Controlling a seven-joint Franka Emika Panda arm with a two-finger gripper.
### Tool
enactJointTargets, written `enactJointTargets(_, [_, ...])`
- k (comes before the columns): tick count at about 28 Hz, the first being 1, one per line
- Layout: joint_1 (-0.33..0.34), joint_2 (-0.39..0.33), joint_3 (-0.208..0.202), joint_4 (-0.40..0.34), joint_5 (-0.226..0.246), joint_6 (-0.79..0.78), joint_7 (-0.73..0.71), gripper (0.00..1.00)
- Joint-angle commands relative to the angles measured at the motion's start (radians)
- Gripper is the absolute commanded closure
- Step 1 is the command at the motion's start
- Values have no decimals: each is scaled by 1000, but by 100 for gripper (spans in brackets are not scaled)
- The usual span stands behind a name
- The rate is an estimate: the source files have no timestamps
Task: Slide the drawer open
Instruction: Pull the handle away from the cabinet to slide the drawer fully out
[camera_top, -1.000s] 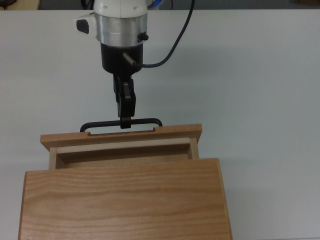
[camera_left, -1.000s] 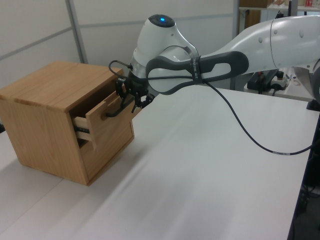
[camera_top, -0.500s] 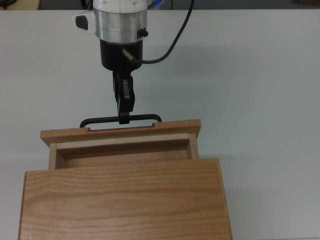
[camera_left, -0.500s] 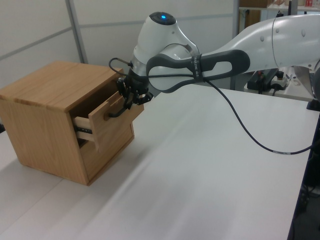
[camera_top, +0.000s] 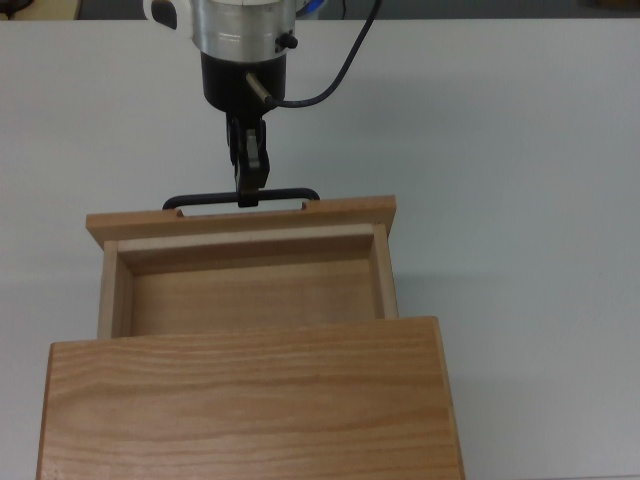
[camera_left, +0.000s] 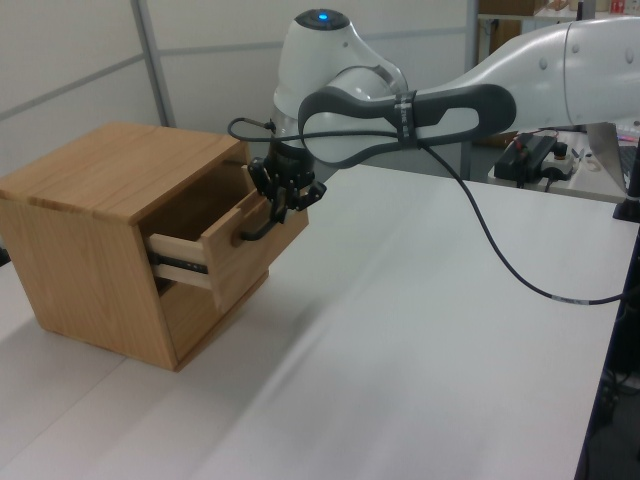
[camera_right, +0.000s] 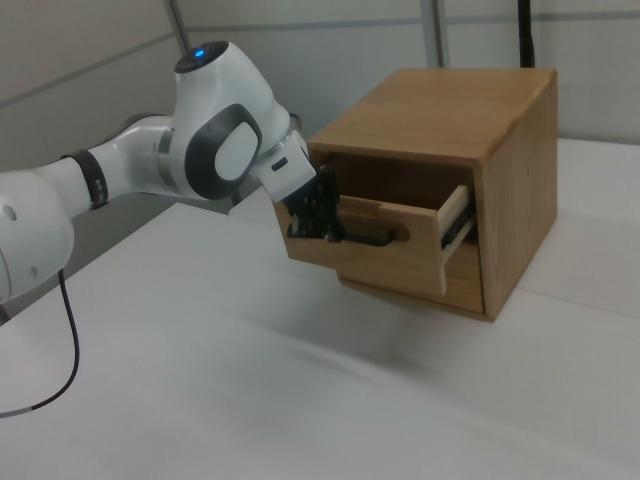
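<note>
Top view: drawer drawn well out of the cabinet, front panel toward the far side of the white table, pale plank bottom exposed between the side walls; cabinet at the near edge of the table, left of centre. Black bar handle fixed along the front panel's outer face. Gripper reaching in from the table's far edge, jaws pinching the handle at its middle, pressed close on the bar. Black cable looping off the wrist toward the top view's right. Left view: cabinet toward the left view's left side of the table, drawer projecting from the upper opening, a dark slide rail visible on its side. Gripper clamped on the handle, white arm stretching away to the left view's right. Right view: cabinet at the right view's right, drawer standing out toward the right view's left, pale side wall showing. Gripper closed on the middle of the handle as seen here.
</note>
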Motion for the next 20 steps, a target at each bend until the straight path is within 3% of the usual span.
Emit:
enactJointTargets(1, [3,-36,1,-29,18,-102,26,100])
enactJointTargets(8, [1,-68,0,-29,45,-224,27,100])
enactJointTargets(20, [-2,-110,-2,-46,47,-337,26,100])
